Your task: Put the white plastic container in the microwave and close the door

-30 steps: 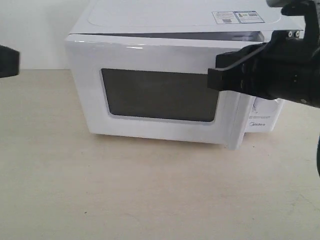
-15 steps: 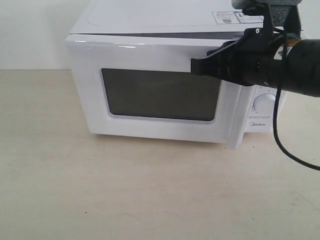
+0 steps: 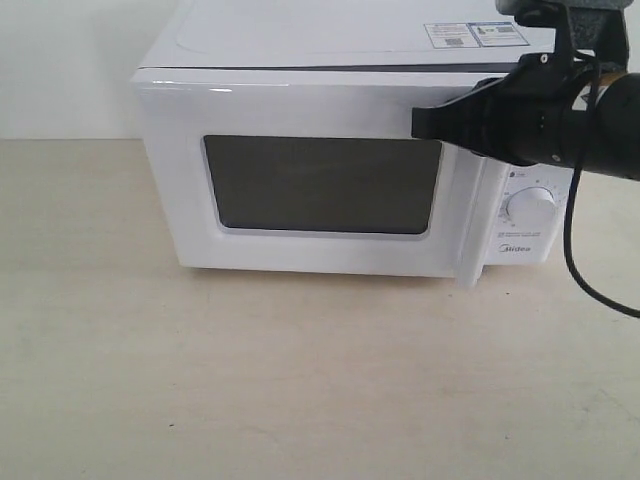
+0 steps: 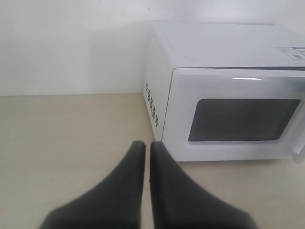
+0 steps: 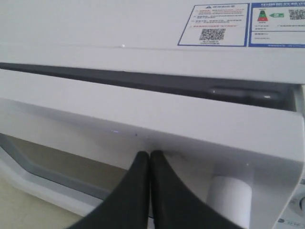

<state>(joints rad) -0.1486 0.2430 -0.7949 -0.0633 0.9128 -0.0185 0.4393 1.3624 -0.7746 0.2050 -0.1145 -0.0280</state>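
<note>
The white microwave (image 3: 300,35) stands at the back of the table. Its door (image 3: 300,105), with the dark mesh window (image 3: 320,185), lies almost flat against the body. A thin dark gap (image 5: 143,81) still shows along the door's top edge. My right gripper (image 3: 418,125) is shut and empty, its tips (image 5: 150,155) touching the door's upper right front beside the white bar handle (image 5: 228,198). My left gripper (image 4: 144,145) is shut and empty, high over the table left of the microwave (image 4: 224,47), outside the exterior view. The white plastic container is hidden.
A round knob (image 3: 530,205) and the Midea logo sit on the right panel below my right arm. A black cable (image 3: 572,260) hangs from that arm. The beige tabletop (image 3: 300,380) spreads in front, with a white wall behind.
The door has swung in closer to the microwave body under my right gripper's push. The right arm stayed at the door's top right. The left arm left the exterior view.
</note>
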